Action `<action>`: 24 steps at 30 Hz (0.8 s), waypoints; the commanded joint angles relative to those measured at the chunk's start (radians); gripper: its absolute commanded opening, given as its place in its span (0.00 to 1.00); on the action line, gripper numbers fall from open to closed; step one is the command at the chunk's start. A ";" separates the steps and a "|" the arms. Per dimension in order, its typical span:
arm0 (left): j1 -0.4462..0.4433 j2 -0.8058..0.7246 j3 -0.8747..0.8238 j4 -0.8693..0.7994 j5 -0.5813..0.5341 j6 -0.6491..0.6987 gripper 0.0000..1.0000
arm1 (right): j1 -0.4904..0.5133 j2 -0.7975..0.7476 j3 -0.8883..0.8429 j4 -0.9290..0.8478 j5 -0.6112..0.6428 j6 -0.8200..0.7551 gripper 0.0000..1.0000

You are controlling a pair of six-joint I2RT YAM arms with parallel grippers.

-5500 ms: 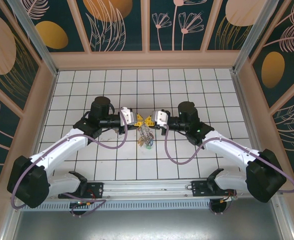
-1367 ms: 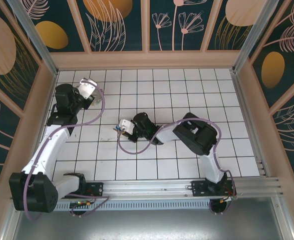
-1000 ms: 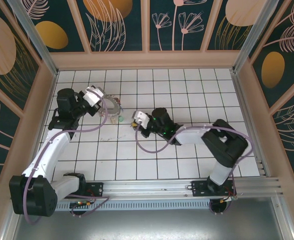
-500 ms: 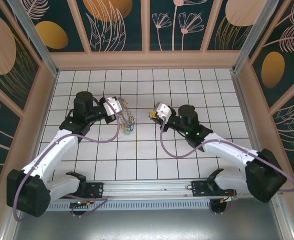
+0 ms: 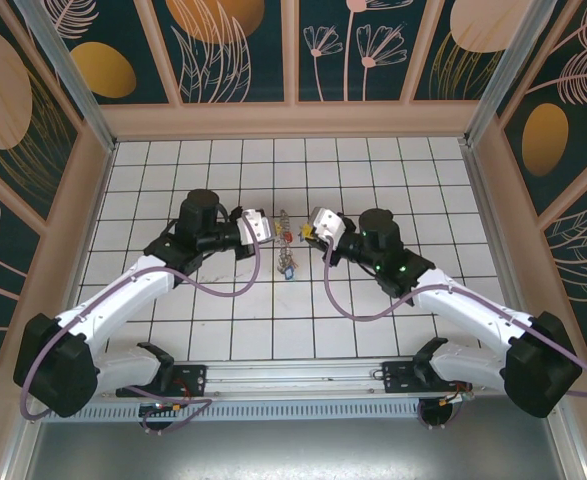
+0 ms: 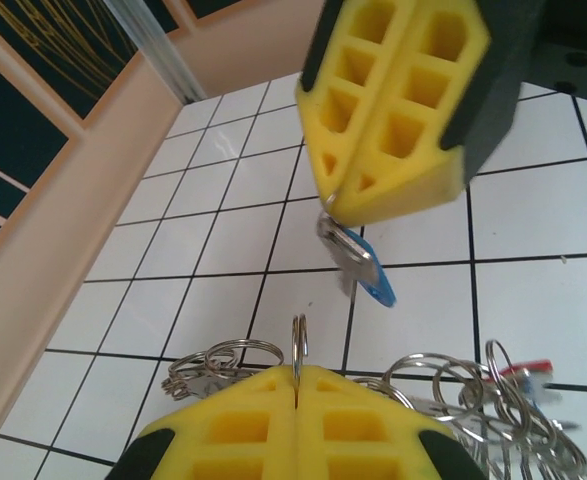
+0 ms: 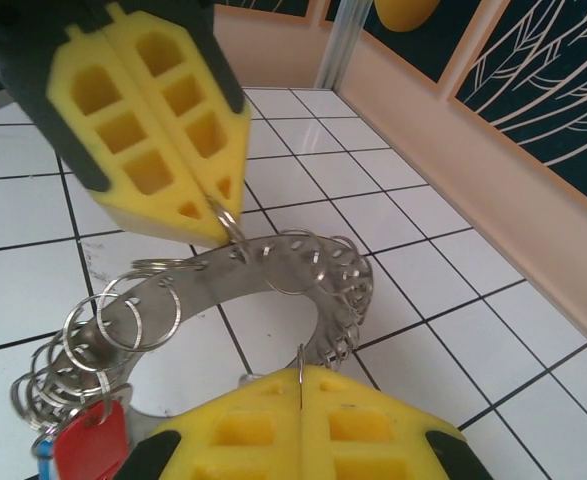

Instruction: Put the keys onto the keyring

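Left jaws clamp small ring (image 7: 228, 226) on keyring (image 7: 203, 280); left wrist shows right jaws pinching blue key (image 6: 358, 268).

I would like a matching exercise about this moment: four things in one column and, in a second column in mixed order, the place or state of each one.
Column A
1. blue key
2. red key
3. keyring
4. left gripper

Column B
a. shut on one small wire ring
b. pinched by the right gripper
c. among the bunched wire rings, held by no gripper
d. flat grey band that carries many rings

Pairs: 1-b, 2-c, 3-d, 4-a
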 commanded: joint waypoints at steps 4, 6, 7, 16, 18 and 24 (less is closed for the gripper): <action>-0.046 0.014 0.025 0.121 -0.106 -0.030 0.00 | 0.006 0.029 0.050 -0.007 -0.038 0.042 0.00; -0.056 0.022 0.033 0.104 -0.112 -0.017 0.00 | 0.006 0.037 0.056 0.001 -0.044 0.052 0.00; -0.060 0.025 0.035 0.098 -0.117 -0.011 0.00 | 0.005 0.043 0.063 0.001 -0.044 0.053 0.00; -0.077 0.039 0.035 0.117 -0.145 -0.034 0.00 | 0.010 0.079 0.079 0.037 -0.075 0.086 0.00; -0.080 0.041 0.032 0.137 -0.162 -0.059 0.00 | 0.014 0.086 0.081 0.044 -0.079 0.088 0.00; -0.081 0.045 0.026 0.166 -0.192 -0.084 0.00 | 0.021 0.100 0.082 0.074 -0.089 0.118 0.00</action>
